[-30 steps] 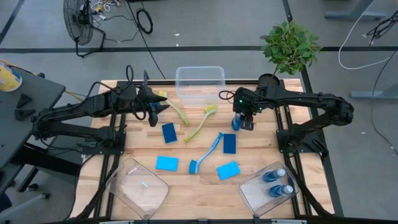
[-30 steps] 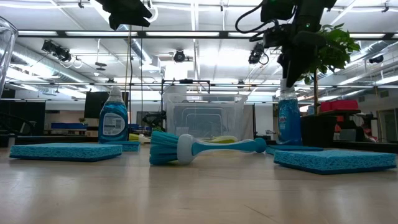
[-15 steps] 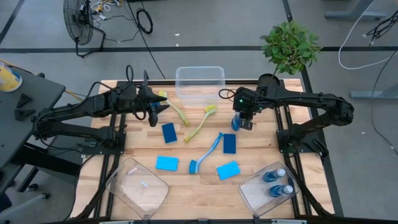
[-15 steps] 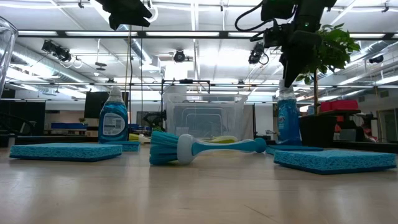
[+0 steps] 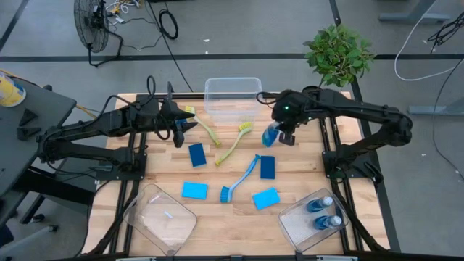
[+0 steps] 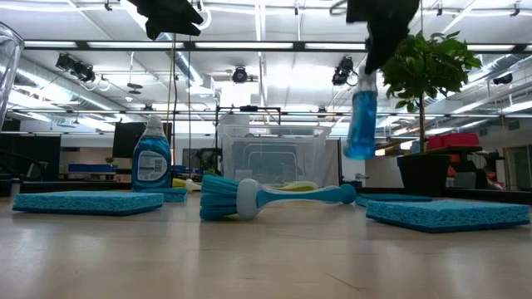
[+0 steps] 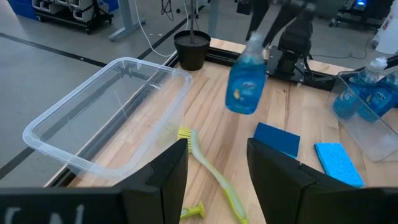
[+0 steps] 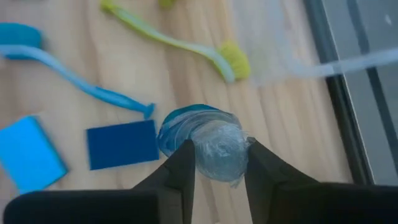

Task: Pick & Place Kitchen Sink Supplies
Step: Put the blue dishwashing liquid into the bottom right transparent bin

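My right gripper (image 5: pixel 284 132) is shut on a blue soap bottle (image 5: pixel 271 135) and holds it in the air over the table's far right part; the low view shows the bottle (image 6: pixel 361 124) hanging clear. My left gripper (image 5: pixel 179 130) is open, high above the far left part. A second bottle (image 6: pixel 152 162) stands upright on the table. Two more bottles (image 5: pixel 319 212) stand in the near-right bin. Two dark blue sponges (image 5: pixel 197 154) (image 5: pixel 267 167), two light blue sponges (image 5: pixel 194 190) (image 5: pixel 266 198), two yellow-green brushes (image 5: pixel 206 129) (image 5: pixel 233 143) and a blue brush (image 5: pixel 241 177) lie flat. My right gripper pinches the bottle at its clear cap (image 8: pixel 216 148), at the top end, between its two fingers (image 8: pixel 181 169). The fingers come from above, pointing down. The bottle is lifted clear of the table and hangs below them, tilted (image 6: pixel 361 124).
A clear bin (image 5: pixel 233 94) sits at the far edge, another (image 5: pixel 161 217) at the near left corner, and a third (image 5: pixel 301 230) at the near right. A green potted plant (image 5: pixel 338 54) stands at the far right corner.
My right gripper has risen and moved a little toward the far edge and the left, taking the soap bottle with it. The bottle, which stood upright on the table, now hangs clear and tilted.
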Robot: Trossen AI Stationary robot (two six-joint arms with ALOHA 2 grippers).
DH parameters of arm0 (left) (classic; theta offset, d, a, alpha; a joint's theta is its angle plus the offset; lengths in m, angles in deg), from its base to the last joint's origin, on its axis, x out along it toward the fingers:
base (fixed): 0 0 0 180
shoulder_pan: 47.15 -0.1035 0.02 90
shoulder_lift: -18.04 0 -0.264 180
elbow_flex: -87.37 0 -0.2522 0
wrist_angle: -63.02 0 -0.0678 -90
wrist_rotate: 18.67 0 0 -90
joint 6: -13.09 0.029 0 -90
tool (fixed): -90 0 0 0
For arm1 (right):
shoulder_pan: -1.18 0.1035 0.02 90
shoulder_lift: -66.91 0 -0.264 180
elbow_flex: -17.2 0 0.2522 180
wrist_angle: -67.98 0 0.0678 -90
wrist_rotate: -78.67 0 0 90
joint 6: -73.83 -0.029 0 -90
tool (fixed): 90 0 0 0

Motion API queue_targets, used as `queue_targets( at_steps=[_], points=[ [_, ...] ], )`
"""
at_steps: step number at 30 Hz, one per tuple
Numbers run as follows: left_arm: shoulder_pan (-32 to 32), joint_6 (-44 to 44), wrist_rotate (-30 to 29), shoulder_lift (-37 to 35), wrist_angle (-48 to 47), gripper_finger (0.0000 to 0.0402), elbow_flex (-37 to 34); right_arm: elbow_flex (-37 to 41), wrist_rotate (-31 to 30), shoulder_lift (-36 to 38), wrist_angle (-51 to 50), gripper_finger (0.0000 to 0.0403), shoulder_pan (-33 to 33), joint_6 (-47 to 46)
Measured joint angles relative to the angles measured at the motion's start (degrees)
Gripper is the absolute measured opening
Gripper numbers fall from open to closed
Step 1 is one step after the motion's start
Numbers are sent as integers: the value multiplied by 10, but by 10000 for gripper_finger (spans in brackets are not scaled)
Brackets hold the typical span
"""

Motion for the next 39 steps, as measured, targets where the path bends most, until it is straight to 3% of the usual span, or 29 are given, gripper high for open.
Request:
queue_targets(
  at_steps=[14,24,39],
  points=[
    [0,0,0,0,0,170,0,-203,25,1,-164,93,152,-91],
    [0,-3,0,0,0,170,0,-215,71,0,-208,93,304,-208],
    [0,-15,-1,0,0,170,0,-207,49,0,-192,91,489,-496]
  ],
)
